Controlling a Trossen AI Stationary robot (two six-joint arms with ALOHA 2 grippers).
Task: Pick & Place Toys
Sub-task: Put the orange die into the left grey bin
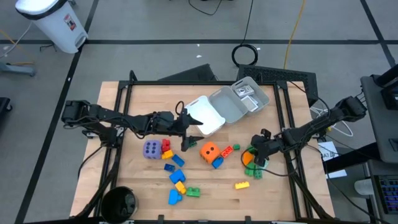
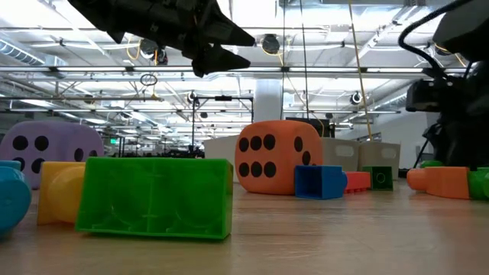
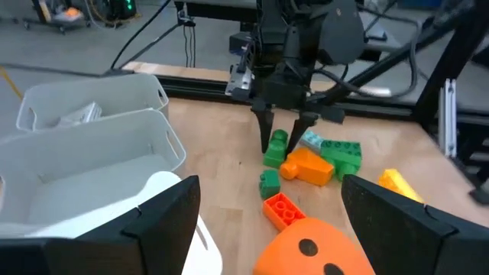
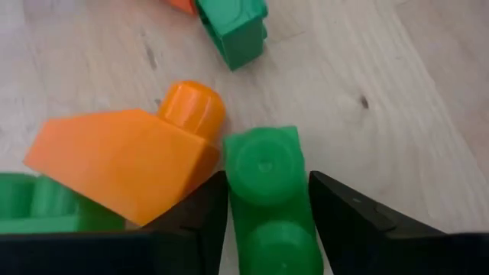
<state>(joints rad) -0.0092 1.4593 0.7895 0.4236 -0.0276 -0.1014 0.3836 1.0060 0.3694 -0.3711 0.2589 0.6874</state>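
Note:
My right gripper point(image 4: 267, 179) points steeply down at the table's right side, closed, with one finger at either side of a small green brick point(image 4: 267, 191) that lies on the wood. An orange brick point(image 4: 122, 168) leans against that brick's side, and another green brick point(image 3: 340, 153) lies beyond it. My left gripper point(image 1: 188, 127) hangs open above the table's middle, beside the white tray point(image 1: 205, 115), with nothing between its fingers. The orange die point(image 1: 209, 150) and the purple die point(image 1: 151, 149) rest on the table. My right gripper's fingers point(image 4: 206, 218) stand along the two long sides of the green brick point(image 4: 263, 164), coming from above and slanting down. They look flush with it, but I cannot tell whether they touch. The brick lies flat on the table.
A grey tray point(image 1: 242, 99) with small items sits behind the white one at the far middle. Blue, yellow and red bricks point(image 1: 176, 168) lie scattered near the front middle, and a yellow brick point(image 1: 242, 185) lies toward the front right. A black frame rail point(image 3: 306, 99) borders the table.

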